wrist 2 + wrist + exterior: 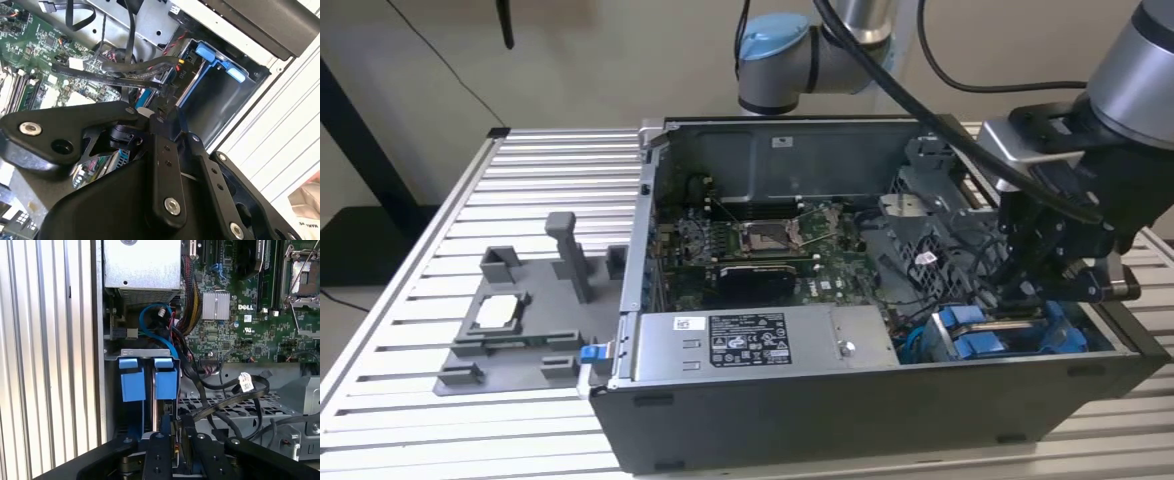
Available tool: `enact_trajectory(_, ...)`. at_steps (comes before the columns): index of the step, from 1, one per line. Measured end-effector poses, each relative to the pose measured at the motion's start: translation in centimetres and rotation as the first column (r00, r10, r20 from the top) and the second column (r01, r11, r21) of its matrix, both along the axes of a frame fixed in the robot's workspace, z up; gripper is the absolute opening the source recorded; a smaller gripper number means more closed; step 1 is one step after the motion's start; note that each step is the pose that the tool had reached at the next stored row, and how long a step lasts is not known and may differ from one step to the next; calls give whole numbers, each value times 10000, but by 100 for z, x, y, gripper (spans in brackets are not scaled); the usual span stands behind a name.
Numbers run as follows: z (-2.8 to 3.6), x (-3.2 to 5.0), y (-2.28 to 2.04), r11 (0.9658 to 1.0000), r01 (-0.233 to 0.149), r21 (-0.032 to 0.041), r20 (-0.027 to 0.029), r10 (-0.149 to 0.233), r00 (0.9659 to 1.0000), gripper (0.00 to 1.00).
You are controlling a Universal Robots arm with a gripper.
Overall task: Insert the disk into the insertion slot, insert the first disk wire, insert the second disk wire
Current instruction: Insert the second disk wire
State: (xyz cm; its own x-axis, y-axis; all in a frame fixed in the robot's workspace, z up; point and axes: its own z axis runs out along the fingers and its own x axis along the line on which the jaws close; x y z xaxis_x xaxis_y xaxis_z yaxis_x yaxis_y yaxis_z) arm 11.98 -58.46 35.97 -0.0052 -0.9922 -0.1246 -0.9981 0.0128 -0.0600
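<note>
On the exterior view's left, a grey fixture [520, 325] lies on the slatted tabletop [400, 400], just beside the open black computer case [854, 420]. Moving right, the motherboard [761, 250] sits in the middle of the case, with the labelled silver power-supply box [747, 345] along the near wall. Further right, at the case's near corner, is the insertion slot [1007, 335], the grey drive cage. Two blue-tabbed carriers stand in it side by side, long axes running down into the cage.

The disk [165, 385] appears already seated there, its blue tab level with the neighbouring carrier [132, 380] in the first wrist view. The gripper [1034, 290] hangs directly above the cage, so the disk lies straight below the jaws, close under them. In the first wrist view the gripper [176, 432] looks narrowed around a dark cable end, probably a disk wire [210, 407], right over the disk's edge; whether it truly clamps the wire I cannot tell. Black cables [130, 70] trail from the motherboard side towards the cage.
</note>
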Motion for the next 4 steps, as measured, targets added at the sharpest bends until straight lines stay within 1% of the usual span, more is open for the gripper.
enact_trajectory(4,2,0,0,10000,0,-4,0,0,10000,24)
